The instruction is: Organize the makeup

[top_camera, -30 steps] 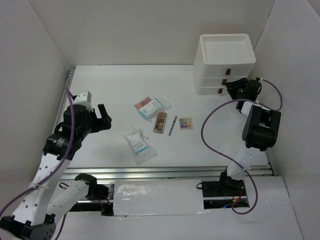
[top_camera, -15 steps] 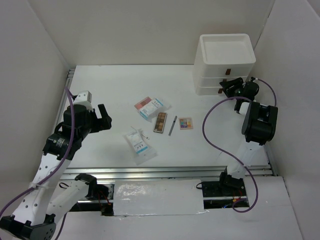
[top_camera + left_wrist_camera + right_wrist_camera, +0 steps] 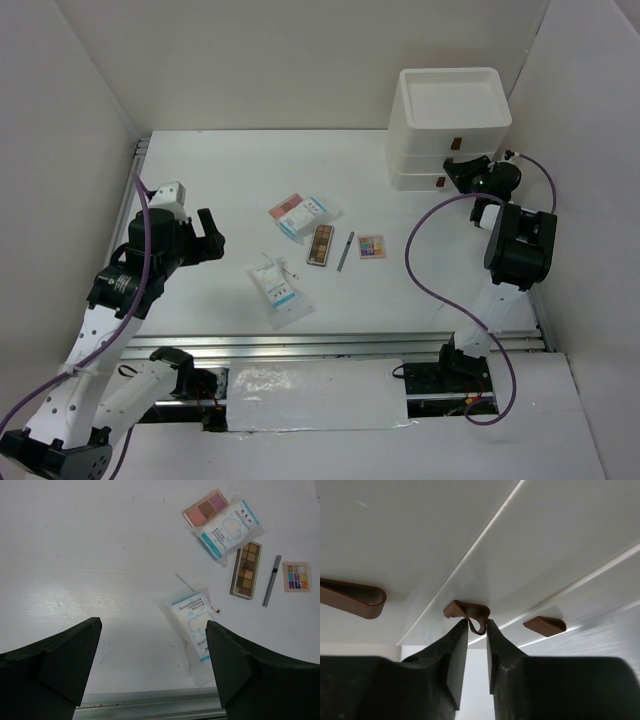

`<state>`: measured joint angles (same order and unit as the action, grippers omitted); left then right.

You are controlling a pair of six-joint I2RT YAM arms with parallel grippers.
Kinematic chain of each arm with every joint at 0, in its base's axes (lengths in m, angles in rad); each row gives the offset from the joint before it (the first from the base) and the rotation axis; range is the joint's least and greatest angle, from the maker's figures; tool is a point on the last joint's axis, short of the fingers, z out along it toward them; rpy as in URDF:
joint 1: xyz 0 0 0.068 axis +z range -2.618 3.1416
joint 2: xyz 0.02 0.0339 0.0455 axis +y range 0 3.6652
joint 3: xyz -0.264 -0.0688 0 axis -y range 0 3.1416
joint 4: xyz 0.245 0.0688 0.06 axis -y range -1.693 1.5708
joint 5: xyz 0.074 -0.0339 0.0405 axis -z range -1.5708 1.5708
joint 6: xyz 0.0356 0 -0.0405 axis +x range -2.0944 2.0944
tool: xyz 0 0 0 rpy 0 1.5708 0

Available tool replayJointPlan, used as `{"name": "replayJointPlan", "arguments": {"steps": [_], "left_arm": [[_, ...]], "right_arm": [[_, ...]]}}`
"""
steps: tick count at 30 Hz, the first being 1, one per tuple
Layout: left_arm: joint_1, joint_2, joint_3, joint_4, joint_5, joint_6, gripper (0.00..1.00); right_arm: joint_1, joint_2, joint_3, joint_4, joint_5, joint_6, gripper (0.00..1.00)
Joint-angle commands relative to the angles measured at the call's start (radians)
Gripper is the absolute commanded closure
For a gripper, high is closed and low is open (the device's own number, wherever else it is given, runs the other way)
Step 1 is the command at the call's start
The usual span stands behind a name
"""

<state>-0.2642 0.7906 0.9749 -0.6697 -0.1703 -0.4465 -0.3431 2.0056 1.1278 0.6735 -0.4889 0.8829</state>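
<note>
The makeup lies loose mid-table: a pink compact (image 3: 287,206) (image 3: 206,508), a white-and-blue sachet (image 3: 312,212) (image 3: 231,529), a brown palette (image 3: 321,244) (image 3: 246,569), a thin grey pencil (image 3: 345,251) (image 3: 272,580), a multicoloured palette (image 3: 372,246) (image 3: 297,576) and a second sachet (image 3: 277,286) (image 3: 194,625). My left gripper (image 3: 208,235) (image 3: 152,625) hovers wide open to the left of them, holding nothing. At the white drawer unit (image 3: 420,135), my right gripper (image 3: 462,172) (image 3: 477,626) pinches the middle brown pull tab (image 3: 470,612).
Two more brown tabs (image 3: 355,599) (image 3: 545,625) sit on the drawers either side of the gripped one. The unit's top tray (image 3: 450,75) is an open shallow basin. White walls close in left, back and right; a metal rail (image 3: 150,705) runs along the near edge.
My right gripper has moved in against the drawer unit's front and its jaws have narrowed onto the middle tab. The left arm and the makeup have not moved.
</note>
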Motion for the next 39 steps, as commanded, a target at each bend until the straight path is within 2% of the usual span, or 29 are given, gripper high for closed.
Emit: {"name": "replayJointPlan", "arguments": {"steps": [1, 5, 6, 8, 9, 10, 31, 35, 39], "left_arm": [[0.002, 0.001, -0.002, 0.042, 0.018, 0.019, 0.01], [0.002, 0.002, -0.004, 0.042, 0.022, 0.020, 0.01], [0.002, 0.004, -0.002, 0.042, 0.022, 0.020, 0.00], [0.002, 0.002, -0.002, 0.044, 0.023, 0.020, 0.01], [0.002, 0.002, -0.002, 0.044, 0.023, 0.020, 0.01], [0.002, 0.002, -0.004, 0.042, 0.022, 0.020, 0.01], [0.002, -0.014, -0.005, 0.045, 0.037, 0.017, 0.01], [-0.001, -0.016, -0.007, 0.048, 0.045, 0.017, 0.01], [-0.003, -0.017, -0.005, 0.047, 0.043, 0.019, 0.01]], "right_arm": [[-0.007, -0.022, 0.024, 0.092, -0.017, -0.013, 0.75], [-0.008, -0.041, 0.007, 0.087, -0.017, -0.025, 0.82], [-0.008, -0.047, 0.006, 0.084, -0.017, -0.027, 0.87], [-0.010, -0.059, -0.003, 0.084, -0.016, -0.033, 0.89], [-0.008, -0.062, -0.005, 0.078, -0.016, -0.035, 0.99], [-0.010, -0.068, -0.010, 0.077, -0.017, -0.033, 1.00], [-0.065, -0.406, -0.488, 0.193, 0.009, 0.045, 1.00], [-0.094, -0.478, -0.528, 0.207, -0.007, 0.067, 1.00], [-0.099, -0.550, -0.536, 0.123, 0.016, 0.038, 1.00]]}}
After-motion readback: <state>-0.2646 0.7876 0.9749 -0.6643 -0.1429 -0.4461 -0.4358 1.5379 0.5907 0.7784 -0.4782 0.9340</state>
